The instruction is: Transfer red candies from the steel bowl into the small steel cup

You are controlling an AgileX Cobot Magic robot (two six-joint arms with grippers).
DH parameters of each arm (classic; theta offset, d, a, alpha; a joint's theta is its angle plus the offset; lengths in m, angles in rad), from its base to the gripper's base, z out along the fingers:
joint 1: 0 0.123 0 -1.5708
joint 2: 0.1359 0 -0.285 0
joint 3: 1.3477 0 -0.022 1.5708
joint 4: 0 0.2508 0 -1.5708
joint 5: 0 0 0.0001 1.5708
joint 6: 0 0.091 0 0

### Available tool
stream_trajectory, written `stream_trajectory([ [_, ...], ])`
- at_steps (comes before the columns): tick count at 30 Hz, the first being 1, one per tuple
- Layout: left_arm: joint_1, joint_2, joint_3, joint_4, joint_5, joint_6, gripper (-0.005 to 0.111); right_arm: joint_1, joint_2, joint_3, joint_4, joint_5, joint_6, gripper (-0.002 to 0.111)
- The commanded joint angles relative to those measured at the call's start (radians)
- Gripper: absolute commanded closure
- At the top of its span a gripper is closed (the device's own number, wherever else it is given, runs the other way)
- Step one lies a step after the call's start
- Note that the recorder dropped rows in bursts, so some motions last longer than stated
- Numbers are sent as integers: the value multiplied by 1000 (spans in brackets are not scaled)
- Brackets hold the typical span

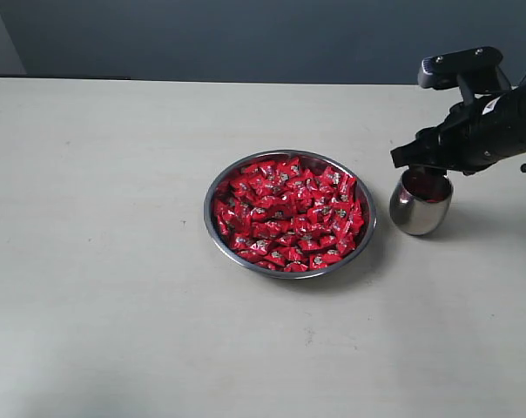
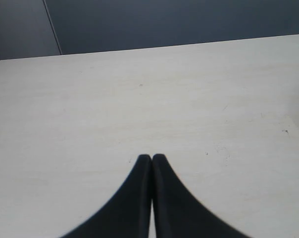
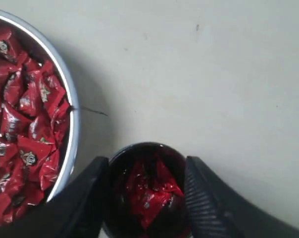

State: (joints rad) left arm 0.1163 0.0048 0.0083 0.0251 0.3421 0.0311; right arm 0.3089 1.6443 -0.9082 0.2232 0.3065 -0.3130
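Hovering just above small steel cup (image 1: 420, 213): R hand (image 3: 147, 166) released, red candies (image 3: 149, 193) inside.

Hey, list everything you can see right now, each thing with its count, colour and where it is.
table: one, pale beige, under everything
wall: one, dark blue-grey, behind the table
bowl: one, shiny steel, mid-table
candies: many, red, filling the bowl; some in the cup
cup: one, shiny steel, right of the bowl in the exterior view, apart from it
left tool: one, black, shut, over bare table
right tool: one, black, open, just above the cup
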Motion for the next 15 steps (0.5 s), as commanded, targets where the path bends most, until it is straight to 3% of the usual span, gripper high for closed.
stream_trajectory([
  [1,-8,-5,-8,2,-5,-2,106,61,-53,3,66,20,-4,61],
  [9,-8,-5,-8,2,-5,-2,106,247,13,3,84,60,-34,61],
  [15,-8,-5,-8,2,-5,-2,106,272,105,-30,117,137,-34,61],
])
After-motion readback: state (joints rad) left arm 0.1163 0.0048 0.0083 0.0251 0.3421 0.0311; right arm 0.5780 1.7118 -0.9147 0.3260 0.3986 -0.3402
